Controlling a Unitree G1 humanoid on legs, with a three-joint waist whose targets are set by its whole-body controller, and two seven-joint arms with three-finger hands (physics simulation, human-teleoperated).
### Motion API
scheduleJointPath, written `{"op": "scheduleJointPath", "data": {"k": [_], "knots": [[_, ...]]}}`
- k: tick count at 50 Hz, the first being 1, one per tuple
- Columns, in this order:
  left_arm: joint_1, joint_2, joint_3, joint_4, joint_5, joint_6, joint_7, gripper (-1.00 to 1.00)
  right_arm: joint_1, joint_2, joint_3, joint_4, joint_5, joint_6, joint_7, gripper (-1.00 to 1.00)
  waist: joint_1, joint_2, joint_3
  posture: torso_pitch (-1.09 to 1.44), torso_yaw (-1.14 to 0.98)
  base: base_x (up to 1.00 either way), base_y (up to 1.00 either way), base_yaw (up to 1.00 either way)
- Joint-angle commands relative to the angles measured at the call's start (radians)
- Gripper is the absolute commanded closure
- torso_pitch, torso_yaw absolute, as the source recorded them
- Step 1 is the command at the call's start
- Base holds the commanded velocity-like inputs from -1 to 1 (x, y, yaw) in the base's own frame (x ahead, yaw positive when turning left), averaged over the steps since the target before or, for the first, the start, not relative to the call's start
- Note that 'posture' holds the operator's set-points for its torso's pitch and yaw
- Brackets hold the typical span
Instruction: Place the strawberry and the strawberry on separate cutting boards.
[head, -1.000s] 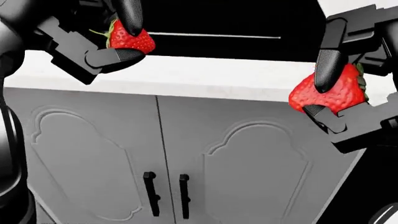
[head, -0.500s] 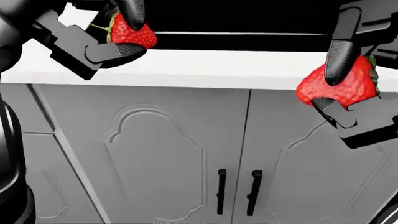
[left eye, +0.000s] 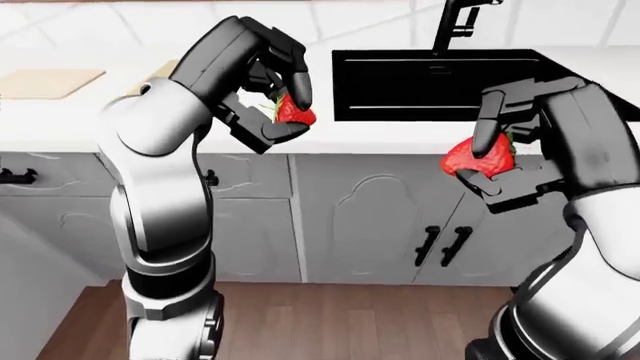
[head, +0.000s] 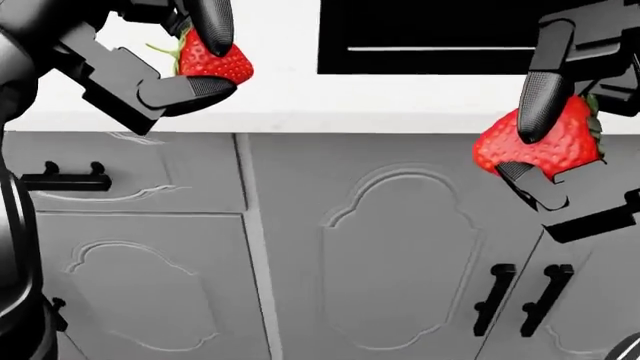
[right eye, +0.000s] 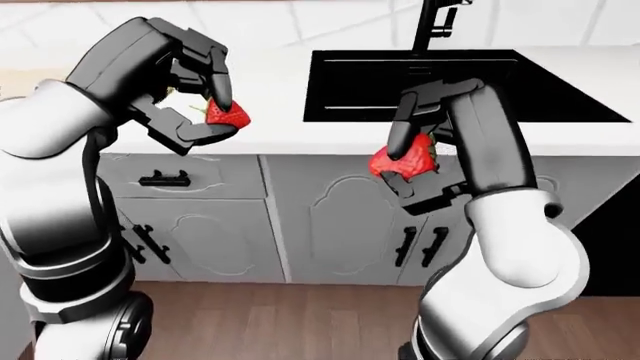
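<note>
My left hand (head: 185, 56) is closed on a strawberry (head: 214, 61): one dark finger presses down over its top, another lies under it, and the red tip pokes out toward the right of the head view. Green leaves and a thin stem stick out on the hand's side. This berry hangs in front of the white counter (head: 400, 101), short of its near edge, left of the black sink (left eye: 440, 82).

My right hand (head: 560, 150) is also closed on a strawberry, the second strawberry (head: 545, 146), the bigger-looking of the two in the head view. A finger runs down across its face, and the lower finger and palm block cradle it from beneath. Its green cap faces the palm. This berry hangs lower, in front of the counter edge and over the grey cabinet doors (head: 400, 262), not above the countertop.

The two berries are well apart, one at each side of the head view.

Left-eye view: a light wooden cutting board (left eye: 50, 82) lies on the counter toward its far left end, well apart from both hands. A second tan patch shows beside my left forearm; I cannot tell what it is. A dark faucet (left eye: 455, 22) rises at the sink's far rim. Wood floor (left eye: 350, 322) below the cabinets.
</note>
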Motion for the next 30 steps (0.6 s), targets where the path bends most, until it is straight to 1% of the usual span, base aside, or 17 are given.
{"op": "scheduleJointPath", "data": {"k": [1,2,3,4,7,9,10,11,12,13,16,23,25,26,27,28,30], "knots": [[-0.025,0.006,0.009,-0.025,0.009,-0.010,0.007,0.69,-0.013,-0.006,0.000,-0.010,0.002,-0.014,-0.014,1.00,-0.001,-0.017,-0.026,0.00,0.00,0.00,0.73,0.00],[-0.022,0.006,0.011,-0.020,0.007,-0.018,0.010,0.69,-0.011,-0.006,0.001,-0.010,0.002,-0.015,-0.016,1.00,-0.015,-0.064,-0.043,0.00,0.00,0.00,0.73,0.00],[-0.020,0.006,0.012,-0.022,0.008,-0.017,0.009,0.69,-0.011,-0.007,0.002,-0.012,0.001,-0.014,-0.014,1.00,-0.013,-0.017,-0.024,0.00,0.00,0.00,0.74,0.00],[-0.018,0.006,0.013,-0.022,0.008,-0.018,0.010,0.69,-0.011,-0.008,0.003,-0.013,-0.001,-0.013,-0.012,1.00,-0.009,-0.041,-0.037,0.00,0.00,0.00,0.73,0.00],[-0.021,0.007,0.013,-0.026,0.010,-0.014,0.007,0.69,-0.007,-0.006,0.005,-0.017,-0.002,-0.014,-0.011,1.00,-0.009,-0.040,-0.046,0.00,0.00,0.00,0.74,0.00],[-0.023,0.007,0.014,-0.024,0.010,-0.015,0.008,0.69,-0.009,-0.007,0.001,-0.016,0.000,-0.014,-0.011,1.00,-0.013,0.003,-0.020,0.00,0.00,0.00,0.73,0.00],[-0.022,0.007,0.015,-0.021,0.008,-0.018,0.009,0.69,-0.010,-0.007,0.002,-0.016,0.000,-0.013,-0.010,1.00,-0.012,0.045,-0.028,0.00,0.00,0.00,0.73,0.00],[-0.022,0.008,0.014,-0.025,0.010,-0.014,0.006,0.69,-0.011,-0.007,0.002,-0.014,0.000,-0.014,-0.012,1.00,0.002,0.118,-0.048,0.00,0.00,0.00,0.74,0.00],[-0.019,0.009,0.013,-0.027,0.010,-0.014,0.005,0.69,-0.012,-0.005,0.004,-0.012,-0.001,-0.013,-0.014,1.00,-0.002,0.061,-0.024,0.00,0.00,0.00,0.74,0.00],[-0.018,0.010,0.016,-0.025,0.008,-0.017,0.005,0.69,-0.012,-0.003,0.005,-0.009,0.001,-0.015,-0.017,1.00,0.005,0.067,-0.022,0.00,0.00,0.00,0.73,0.00],[-0.020,0.013,0.020,-0.025,0.006,-0.016,0.006,0.69,-0.019,-0.005,0.008,-0.010,-0.007,-0.009,-0.010,1.00,0.008,0.041,-0.031,0.00,0.00,0.00,0.73,0.00],[-0.016,0.011,0.017,-0.025,0.004,-0.019,0.011,0.70,-0.017,-0.004,0.002,-0.015,0.001,-0.012,-0.012,1.00,-0.006,-0.010,-0.011,0.00,0.00,0.00,0.73,0.00],[-0.015,0.010,0.017,-0.024,0.004,-0.021,0.013,0.70,-0.017,-0.005,0.002,-0.018,0.003,-0.010,-0.012,1.00,-0.008,-0.030,-0.018,0.00,0.00,0.00,0.74,0.00],[-0.015,0.011,0.017,-0.023,0.003,-0.022,0.013,0.70,-0.016,-0.003,0.003,-0.017,0.004,-0.011,-0.015,1.00,-0.010,-0.057,-0.032,0.00,0.00,0.00,0.73,0.00],[-0.014,0.011,0.018,-0.022,0.002,-0.024,0.013,0.70,-0.013,-0.002,0.004,-0.016,0.006,-0.014,-0.019,1.00,-0.021,-0.032,-0.027,0.00,0.00,0.00,0.74,0.00],[-0.013,0.011,0.019,-0.020,0.001,-0.027,0.015,0.70,-0.013,-0.002,0.004,-0.014,0.008,-0.015,-0.022,1.00,-0.012,-0.051,-0.034,0.00,0.00,0.00,0.74,0.00],[-0.010,0.010,0.018,-0.022,0.000,-0.026,0.017,0.70,-0.011,0.000,0.007,-0.014,0.009,-0.015,-0.025,1.00,-0.010,-0.057,-0.048,0.00,0.00,0.00,0.73,0.00]]}}
